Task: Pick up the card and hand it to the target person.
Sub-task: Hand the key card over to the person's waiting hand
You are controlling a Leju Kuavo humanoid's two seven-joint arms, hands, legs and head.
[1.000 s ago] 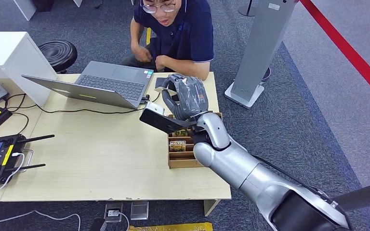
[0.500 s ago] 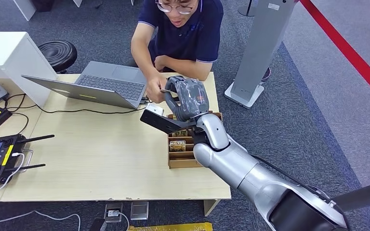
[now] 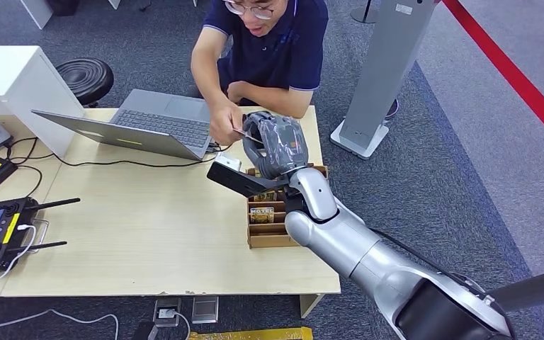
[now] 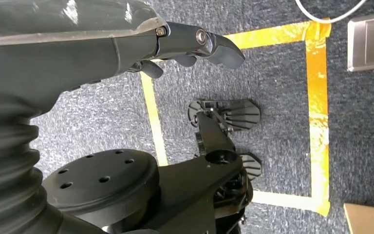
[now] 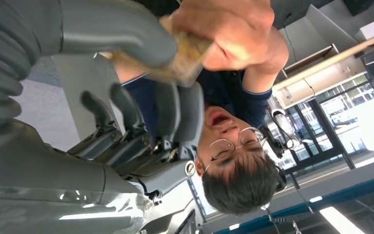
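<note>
My right hand [image 3: 276, 145] is raised over the far edge of the table [image 3: 149, 241], in front of the seated person [image 3: 269, 42]. It pinches a small tan card [image 3: 243, 132] between thumb and fingers. The person's hand [image 3: 224, 127] has reached in beside the laptop and grips the card's other end. In the right wrist view the card [image 5: 187, 53] lies under my thumb [image 5: 121, 41], with the person's hand [image 5: 229, 34] closed on it. My left hand [image 4: 126, 44] hangs beside my body over the carpet, fingers loosely apart and holding nothing.
A wooden card box [image 3: 269, 216] with more cards stands on the table under my right forearm. An open laptop [image 3: 149, 124] sits at the back. A remote controller [image 3: 0, 227] lies at the left edge. A grey pillar [image 3: 386, 64] stands to the right.
The person's hand moved from their chest out beside the laptop and took hold of the card. My right hand has stayed almost still.
</note>
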